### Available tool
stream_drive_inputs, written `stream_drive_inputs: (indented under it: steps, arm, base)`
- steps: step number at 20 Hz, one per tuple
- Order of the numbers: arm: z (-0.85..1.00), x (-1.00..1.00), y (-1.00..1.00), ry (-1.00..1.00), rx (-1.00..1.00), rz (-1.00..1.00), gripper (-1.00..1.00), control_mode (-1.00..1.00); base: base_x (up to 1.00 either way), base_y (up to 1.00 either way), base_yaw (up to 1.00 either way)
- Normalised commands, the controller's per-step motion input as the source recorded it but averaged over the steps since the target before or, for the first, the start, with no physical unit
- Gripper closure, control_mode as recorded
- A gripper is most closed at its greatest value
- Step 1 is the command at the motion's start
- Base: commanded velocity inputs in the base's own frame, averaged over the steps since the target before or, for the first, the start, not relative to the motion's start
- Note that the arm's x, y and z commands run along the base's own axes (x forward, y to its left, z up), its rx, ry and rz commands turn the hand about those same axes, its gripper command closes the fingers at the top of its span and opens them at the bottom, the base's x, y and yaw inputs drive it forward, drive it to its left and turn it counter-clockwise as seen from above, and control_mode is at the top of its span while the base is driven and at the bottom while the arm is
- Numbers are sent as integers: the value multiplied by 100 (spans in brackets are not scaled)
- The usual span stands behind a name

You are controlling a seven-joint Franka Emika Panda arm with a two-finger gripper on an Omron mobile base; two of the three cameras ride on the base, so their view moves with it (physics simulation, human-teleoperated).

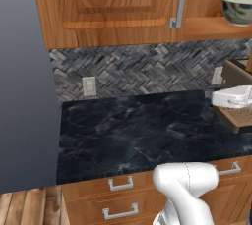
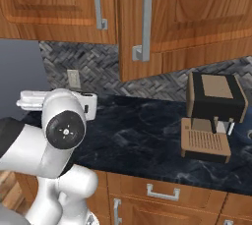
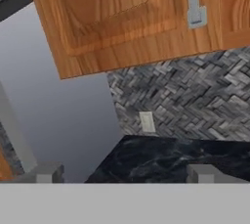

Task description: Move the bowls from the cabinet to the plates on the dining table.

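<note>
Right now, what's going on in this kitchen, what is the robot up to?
The white arm is parked at a black marble counter under the wooden wall cabinet. Its pincer is open and empty, looking at the closed left door and the herringbone backsplash. One mottled bowl sits on the open cabinet shelf to the right, untouched. A coffee machine stands on the counter. No bowl has been picked up yet.
</note>
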Motion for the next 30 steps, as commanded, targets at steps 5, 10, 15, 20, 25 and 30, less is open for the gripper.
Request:
stream_drive_inputs:
  steps: [5, 10, 15, 20, 25, 30]
  arm:
    - [-16, 31, 21, 16, -14, -19, -100, -100]
    - [-7, 28, 11, 11, -24, -15, -100, -100]
    - [0, 31, 1, 6, -30, -14, -100, -100]
    - [0, 35, 0, 3, -34, -15, -100, -100]
    - [0, 37, 0, 1, -40, -18, -100, -100]
    - [0, 36, -5, 0, -36, -19, -100, -100]
  base:
    - [0, 0, 0]
    - [0, 0, 0]
    - [0, 0, 0]
    - [0, 0, 0]
    - [0, 0, 0]
    - [0, 0, 0]
